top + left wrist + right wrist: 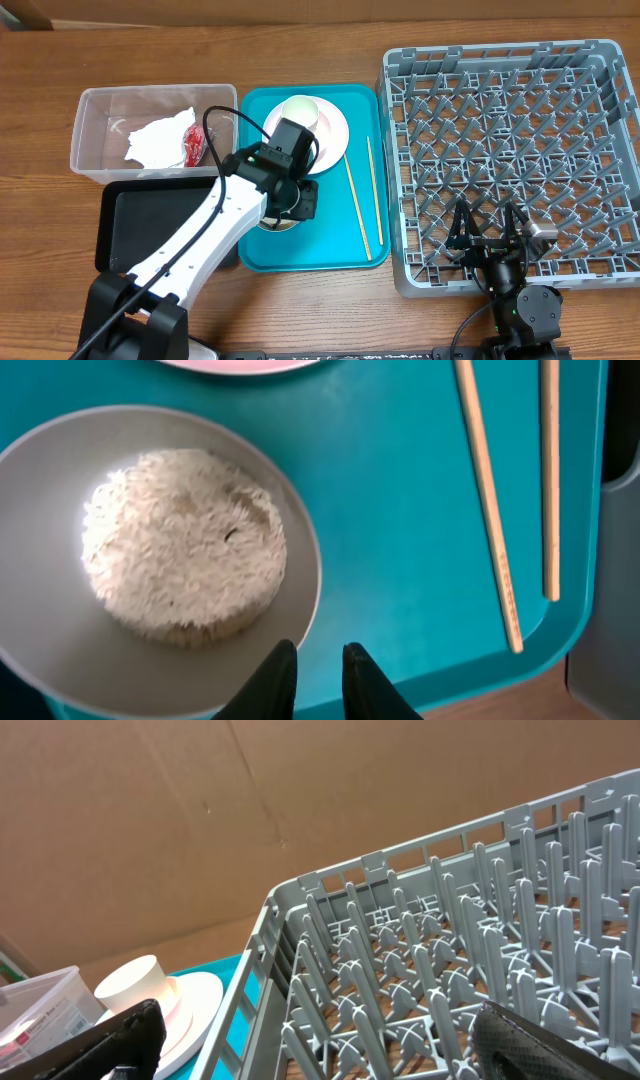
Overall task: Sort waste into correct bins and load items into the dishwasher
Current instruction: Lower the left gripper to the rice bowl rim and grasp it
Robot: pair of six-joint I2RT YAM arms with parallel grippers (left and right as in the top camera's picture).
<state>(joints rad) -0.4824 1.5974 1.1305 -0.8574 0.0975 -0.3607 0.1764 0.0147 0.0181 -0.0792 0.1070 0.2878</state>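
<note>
Partly hidden: in the overhead view the left arm's wrist covers nearly all of the white bowl [45, 550].
Cut off: the left wrist view crops the bowl at its left and lower edges. It shows only a sliver of the pink plate [335, 140] and cuts the two chopsticks [487, 510] at the top.
Left wrist view only: a mound of rice [185, 545] lies in the bowl, on the teal tray [300, 255].
Overhead view only: the clear tub [100, 110] holds the napkin [155, 140] and the red wrapper [192, 148], with the black tray [150, 225] just beside the tub.
Right wrist view: the cup [135, 985] stands on the plate, beyond the dish rack [510, 150] wall.
Left arm: it reaches diagonally from the near tabletop [300, 40] edge and points down.
Left end effector [320, 660]: the gap is narrow, at the bowl's near rim; clamping cannot be told.
Right arm: it is folded low at the rack's near edge.
Right end effector [488, 228]: the fingers are spread wide, holding nothing.
</note>
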